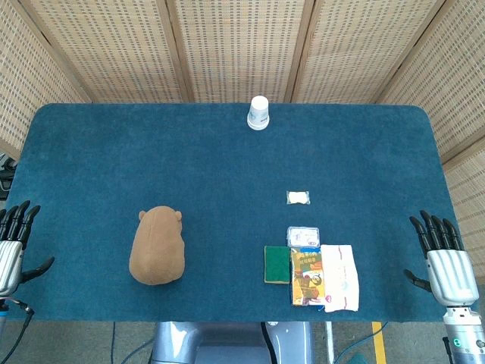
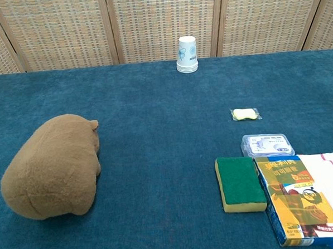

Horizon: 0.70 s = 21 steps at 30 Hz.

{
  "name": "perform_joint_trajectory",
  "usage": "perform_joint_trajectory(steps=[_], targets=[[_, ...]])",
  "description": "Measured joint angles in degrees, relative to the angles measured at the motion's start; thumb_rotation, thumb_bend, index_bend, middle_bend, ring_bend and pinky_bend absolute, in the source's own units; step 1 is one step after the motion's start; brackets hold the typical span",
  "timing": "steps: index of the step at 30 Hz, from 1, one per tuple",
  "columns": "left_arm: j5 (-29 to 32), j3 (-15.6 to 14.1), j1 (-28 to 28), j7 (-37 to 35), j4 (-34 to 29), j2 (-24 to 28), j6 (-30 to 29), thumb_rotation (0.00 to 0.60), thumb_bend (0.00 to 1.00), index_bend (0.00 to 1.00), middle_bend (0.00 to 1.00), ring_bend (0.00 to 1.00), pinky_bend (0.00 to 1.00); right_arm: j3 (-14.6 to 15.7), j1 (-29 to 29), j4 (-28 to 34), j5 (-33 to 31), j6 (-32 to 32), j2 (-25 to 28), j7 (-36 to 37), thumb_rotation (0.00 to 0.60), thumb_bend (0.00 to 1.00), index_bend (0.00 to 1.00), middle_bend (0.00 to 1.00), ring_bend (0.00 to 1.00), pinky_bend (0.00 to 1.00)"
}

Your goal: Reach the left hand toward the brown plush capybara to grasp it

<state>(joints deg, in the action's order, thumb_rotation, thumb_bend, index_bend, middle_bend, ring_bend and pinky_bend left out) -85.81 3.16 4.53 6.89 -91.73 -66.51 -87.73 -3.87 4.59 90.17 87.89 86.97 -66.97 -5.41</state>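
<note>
The brown plush capybara (image 1: 157, 245) (image 2: 52, 167) lies on the blue tabletop, left of centre near the front edge, its head toward the back. My left hand (image 1: 13, 243) hovers at the table's left edge, well to the left of the plush, fingers straight and apart, holding nothing. My right hand (image 1: 445, 258) stays at the right edge, fingers spread and empty. Neither hand appears in the chest view.
A white paper cup (image 1: 258, 112) (image 2: 187, 54) stands at the back centre. Front right lie a green sponge (image 1: 278, 264) (image 2: 239, 183), a printed box (image 1: 307, 276) (image 2: 296, 206), a white cloth (image 1: 342, 277), a small plastic case (image 1: 303, 236) (image 2: 266, 144) and a small wrapped item (image 1: 298, 197) (image 2: 245, 114).
</note>
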Motion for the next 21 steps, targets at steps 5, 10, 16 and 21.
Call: perform_joint_trajectory(steps=[5,10,16,21], targets=[[0.0,-0.1,-0.1,0.1,0.1,0.0,0.0,0.600,0.21,0.00,0.00,0.00,0.00,0.1,0.0,0.1,0.1,0.0,0.1,0.2,0.600,0.18,0.04,0.00,0.00,0.00],[-0.4,-0.2,-0.3,0.0,-0.1,0.1,-0.5,0.600,0.21,0.00,0.00,0.00,0.00,0.3,-0.1,0.4,0.5,0.0,0.3,0.2,0.600,0.18,0.04,0.00,0.00,0.00],[-0.6,-0.3,-0.3,-0.1,-0.3,0.6,-0.4,0.600,0.21,0.00,0.00,0.00,0.00,0.4,-0.3,1.0,1.0,0.7,0.5,0.0,0.600,0.18,0.05,0.00,0.00,0.00],[-0.6,-0.3,-0.2,-0.2,-0.3,0.6,-0.3,0.600,0.21,0.00,0.00,0.00,0.00,0.3,-0.3,1.1,0.8,0.5,0.6,-0.3,0.600,0.18,0.05,0.00,0.00,0.00]])
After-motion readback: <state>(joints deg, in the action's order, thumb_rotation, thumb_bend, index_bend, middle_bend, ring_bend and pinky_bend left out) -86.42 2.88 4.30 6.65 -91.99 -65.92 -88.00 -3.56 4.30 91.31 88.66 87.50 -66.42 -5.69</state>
